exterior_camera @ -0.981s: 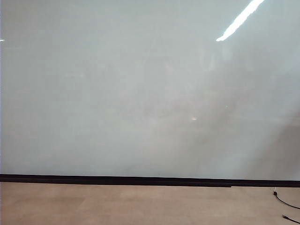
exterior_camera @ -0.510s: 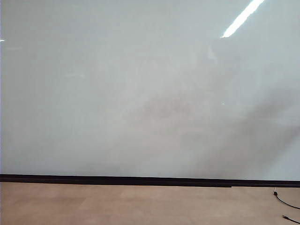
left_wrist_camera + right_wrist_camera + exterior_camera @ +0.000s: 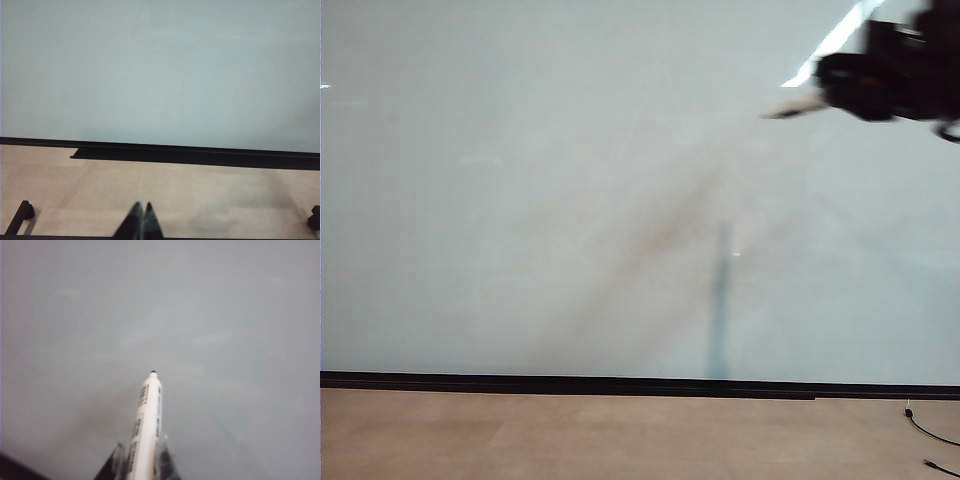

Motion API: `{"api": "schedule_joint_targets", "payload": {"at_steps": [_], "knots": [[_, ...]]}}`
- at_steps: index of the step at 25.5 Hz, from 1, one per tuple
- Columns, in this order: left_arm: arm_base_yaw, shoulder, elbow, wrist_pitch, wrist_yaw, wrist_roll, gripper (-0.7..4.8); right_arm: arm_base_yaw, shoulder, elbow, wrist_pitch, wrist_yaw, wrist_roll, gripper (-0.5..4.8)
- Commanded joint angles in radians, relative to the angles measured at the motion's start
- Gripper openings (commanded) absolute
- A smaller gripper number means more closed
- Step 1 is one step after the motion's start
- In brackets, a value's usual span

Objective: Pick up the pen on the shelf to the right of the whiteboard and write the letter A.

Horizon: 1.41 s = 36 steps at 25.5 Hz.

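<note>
The whiteboard (image 3: 570, 180) fills most of the exterior view, pale and glossy, with a black strip along its lower edge. My right gripper (image 3: 840, 85) hangs blurred in front of its upper right part, shut on the pen (image 3: 795, 106), whose tip points left. In the right wrist view the white pen (image 3: 147, 425) sticks out between the fingers (image 3: 166, 460) of the right gripper (image 3: 141, 452), black tip toward the whiteboard (image 3: 225, 315), a little off it. My left gripper (image 3: 141, 206) is shut and empty, low over the tan surface. The shelf and a letter A are out of view.
A tan surface (image 3: 620, 435) runs below the board's black strip (image 3: 570, 384). A thin black cable (image 3: 930, 432) lies at its right end. Dark shadows streak the middle of the board. Black frame parts (image 3: 20, 215) stand at the edges of the left wrist view.
My right arm has swung into the exterior view at the upper right, carrying the pen. A narrow dark shadow now falls on the middle of the board. The left arm has not moved.
</note>
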Motion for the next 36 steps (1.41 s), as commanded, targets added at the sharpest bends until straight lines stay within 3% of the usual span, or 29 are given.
{"api": "schedule_joint_targets", "payload": {"at_steps": [1, 5, 8, 14, 36], "knots": [[0.0, 0.0, 0.002, 0.009, 0.0, 0.004, -0.05, 0.04, 0.02, 0.17, -0.315, -0.085, -0.065, -0.05], [0.0, 0.0, 0.002, 0.009, 0.0, 0.004, -0.04, 0.06, 0.125, 0.357, -0.488, -0.193, -0.1, -0.05], [0.0, 0.0, 0.002, 0.009, 0.0, 0.004, -0.04, 0.081, 0.221, 0.476, -0.584, -0.203, -0.111, -0.05], [0.0, 0.0, 0.002, 0.009, 0.0, 0.004, -0.05, 0.108, 0.318, 0.605, -0.629, -0.215, -0.138, -0.05], [0.0, 0.0, 0.002, 0.009, 0.0, 0.004, -0.04, 0.113, 0.33, 0.744, -0.71, -0.05, -0.203, -0.05]]}}
